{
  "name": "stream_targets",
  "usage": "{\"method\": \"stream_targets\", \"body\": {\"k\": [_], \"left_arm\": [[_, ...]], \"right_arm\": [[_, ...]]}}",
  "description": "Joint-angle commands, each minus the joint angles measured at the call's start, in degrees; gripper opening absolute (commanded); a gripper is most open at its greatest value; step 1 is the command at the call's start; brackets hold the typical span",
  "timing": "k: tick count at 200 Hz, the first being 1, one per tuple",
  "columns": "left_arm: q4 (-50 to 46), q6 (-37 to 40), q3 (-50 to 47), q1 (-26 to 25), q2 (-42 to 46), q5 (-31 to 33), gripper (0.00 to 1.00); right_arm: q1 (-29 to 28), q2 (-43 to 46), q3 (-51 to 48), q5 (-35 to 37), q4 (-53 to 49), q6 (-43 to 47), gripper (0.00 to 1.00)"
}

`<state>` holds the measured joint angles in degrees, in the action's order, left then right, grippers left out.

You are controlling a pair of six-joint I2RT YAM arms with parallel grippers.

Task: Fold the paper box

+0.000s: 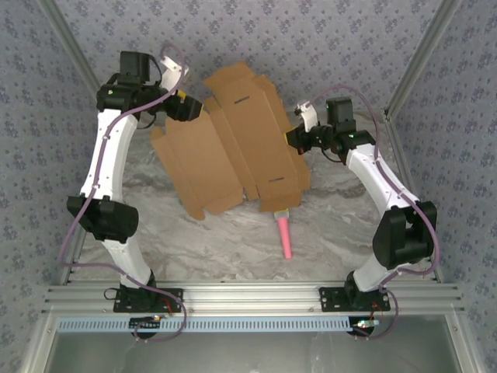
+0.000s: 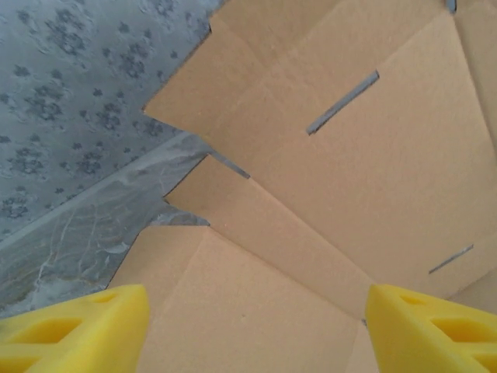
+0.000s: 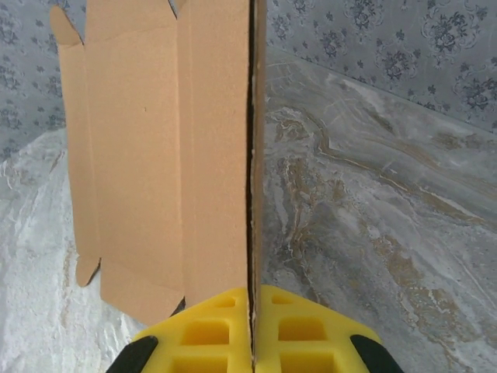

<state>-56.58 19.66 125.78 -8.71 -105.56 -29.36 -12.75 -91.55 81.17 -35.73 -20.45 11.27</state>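
The paper box (image 1: 225, 148) is a large flat brown cardboard sheet with flaps and slits, lying partly raised over the middle of the marble table. My right gripper (image 1: 297, 140) is shut on the sheet's right edge. In the right wrist view the yellow fingers (image 3: 202, 334) pinch the thin cardboard edge (image 3: 251, 155), which stands upright between them. My left gripper (image 1: 189, 107) is at the sheet's far left edge. Its yellow fingers (image 2: 78, 326) stand wide apart and open, with the creased cardboard panel (image 2: 349, 171) beyond them and nothing held.
A pink stick-shaped toy (image 1: 285, 233) lies on the table (image 1: 233, 256), its top tucked under the sheet's near right corner. Patterned fabric walls (image 1: 326, 39) close the back and sides. An aluminium rail (image 1: 248, 295) runs along the near edge by the arm bases.
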Motion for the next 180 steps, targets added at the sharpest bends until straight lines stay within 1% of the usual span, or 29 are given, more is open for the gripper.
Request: {"method": "stream_targets", "body": {"k": [1,23,42,89,118,150,180], "left_arm": [[2.89,7.92,-1.95,1.06,0.09,-3.4,0.78],[4.46,10.96,-2.5,2.34,-1.13,-6.04,0.79],[2.35,14.53,-0.48,2.73,-3.37,-7.97,0.82],[-0.31,19.74,0.76,4.15,-6.87,-14.15,0.82],[-3.33,20.32,2.43,6.25,-9.0,-20.5,0.74],[-6.0,19.81,3.77,8.04,-11.22,-23.45,0.62],[-10.13,19.54,5.55,8.53,-12.65,-25.87,0.48]], "right_arm": [[0.44,0.21,2.54,-1.54,-0.55,4.91,0.0],[0.94,0.23,3.33,-3.18,-1.42,7.42,0.0],[1.6,0.2,3.58,-4.78,-1.63,8.37,0.0],[2.72,1.19,3.21,-8.52,-1.09,10.64,0.0],[3.31,1.83,2.73,-9.48,0.28,10.55,0.0],[3.5,1.88,2.51,-9.8,1.58,9.82,0.0],[3.43,1.45,2.62,-8.72,2.73,8.57,0.0]]}}
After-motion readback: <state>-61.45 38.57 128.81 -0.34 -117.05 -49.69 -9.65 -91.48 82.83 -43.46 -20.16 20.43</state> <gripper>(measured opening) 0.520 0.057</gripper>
